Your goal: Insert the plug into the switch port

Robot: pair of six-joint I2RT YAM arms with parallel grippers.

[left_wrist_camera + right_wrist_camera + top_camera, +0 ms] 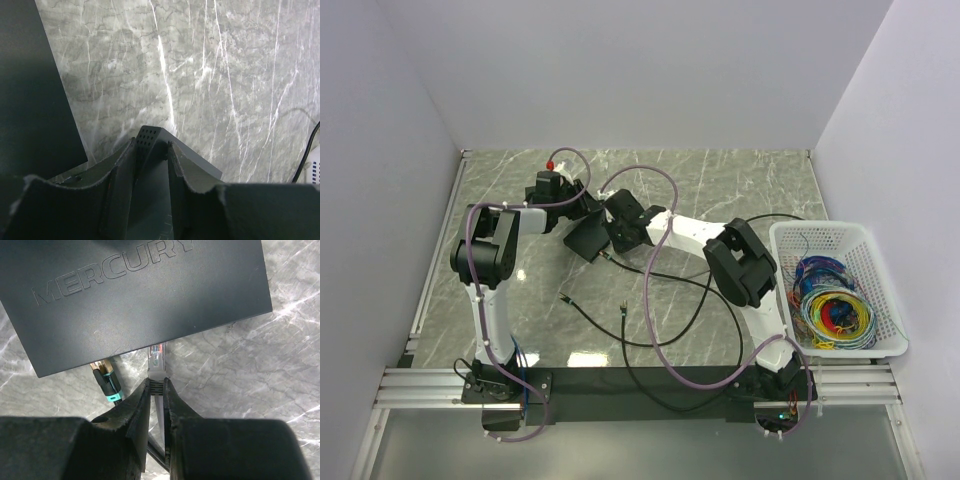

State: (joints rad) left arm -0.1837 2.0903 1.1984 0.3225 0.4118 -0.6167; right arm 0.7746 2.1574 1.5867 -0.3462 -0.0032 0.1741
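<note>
The switch (pixel 150 295), a flat matte black box embossed MERCURY, was over the table's middle, between the two arms. One vented corner was clamped between the left gripper's (pixel 151 146) fingers. The plug (pixel 156 357), a small clear connector tinted gold with a grey boot, was pinched in the closed right gripper (pixel 157 387). Its tip touched the switch's near edge, just beside a teal-banded connector (pixel 106 380).
</note>
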